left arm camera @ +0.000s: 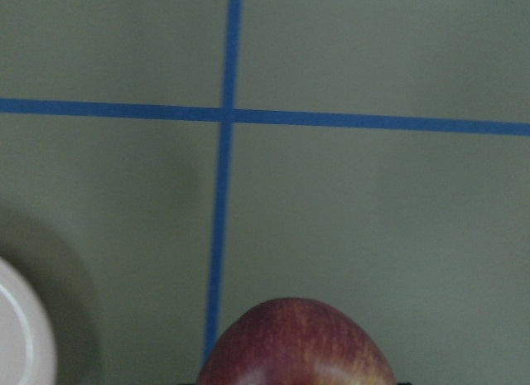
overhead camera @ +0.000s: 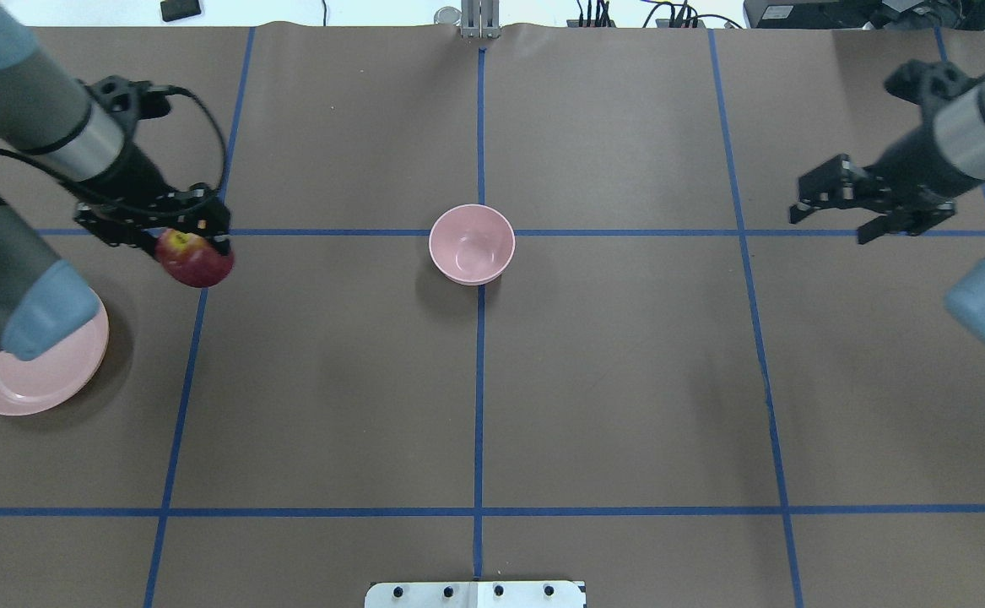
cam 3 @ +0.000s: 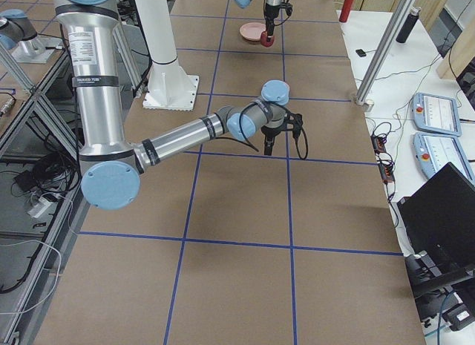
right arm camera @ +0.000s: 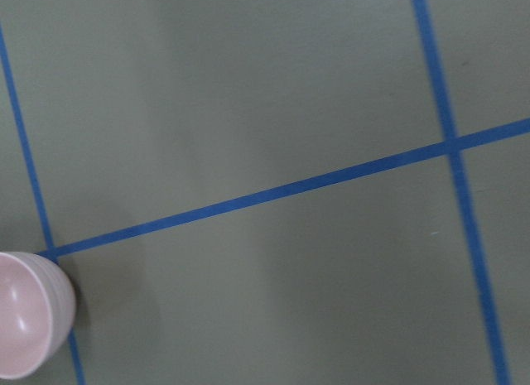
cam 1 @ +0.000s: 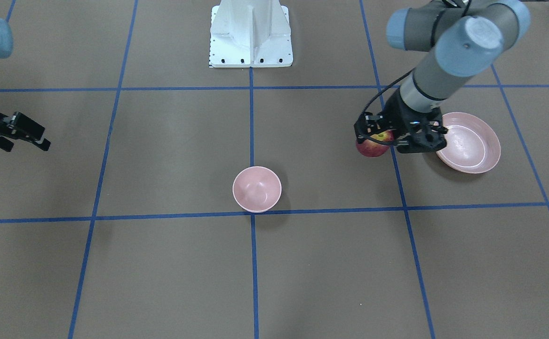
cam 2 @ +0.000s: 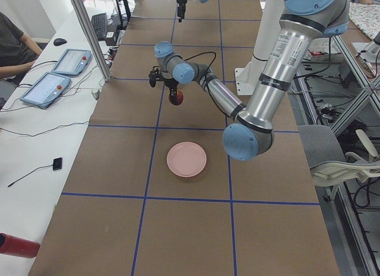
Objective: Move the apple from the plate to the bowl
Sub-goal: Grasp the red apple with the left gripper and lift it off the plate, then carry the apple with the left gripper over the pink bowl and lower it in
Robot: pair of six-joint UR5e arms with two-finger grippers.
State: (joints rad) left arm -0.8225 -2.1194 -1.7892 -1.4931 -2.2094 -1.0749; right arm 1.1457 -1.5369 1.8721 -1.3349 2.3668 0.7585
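Note:
My left gripper [overhead camera: 192, 245] is shut on the dark red apple [overhead camera: 195, 260] and holds it above the table, off to the bowl side of the plate. The apple's yellow stem patch faces up [cam 1: 372, 147]. It fills the bottom of the left wrist view [left arm camera: 298, 344]. The pale pink plate [overhead camera: 36, 376] lies empty at the table's left, partly hidden by my left arm's elbow, and shows fully in the left view [cam 1: 469, 143]. The small pink bowl [overhead camera: 471, 243] stands empty at the table's middle [cam 1: 257, 188]. My right gripper [overhead camera: 827, 226] is open and empty, far right.
Blue tape lines divide the brown table into squares. The robot's white base [cam 1: 250, 35] stands at the near middle edge. The bowl's rim shows at the lower left of the right wrist view [right arm camera: 25, 323]. The plate's rim shows in the left wrist view [left arm camera: 21, 335].

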